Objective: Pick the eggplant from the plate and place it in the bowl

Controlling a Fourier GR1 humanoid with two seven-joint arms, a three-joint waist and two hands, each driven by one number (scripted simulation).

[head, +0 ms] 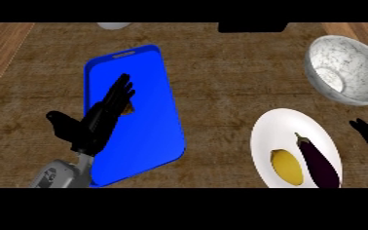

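Layout at the bench [215,87], left to right. Left robot hand [97,122]: fingers straight and spread, holding nothing, lying over a blue board [151,126]. A small brownish item [130,109] shows at its fingertips, mostly hidden. White plate [277,126], lower right, holds two things: a lemon [286,165] on its left half and the eggplant [318,162] on its right half. The eggplant lies lengthwise, stem end toward the bowl; whether it touches the lemon cannot be told.

The eggplant is probably light and fairly stiff, with a smooth skin likely to slip. The best hold is judged to be across the thick middle of the body, not the thin stem; the nearby lemon leaves little room on that side.

Speckled bowl [323,58], above the plate and apart from it, appears to hold nothing. Right robot hand [359,128]: only a sliver shows at the right edge, between bowl and plate; open or closed cannot be told.
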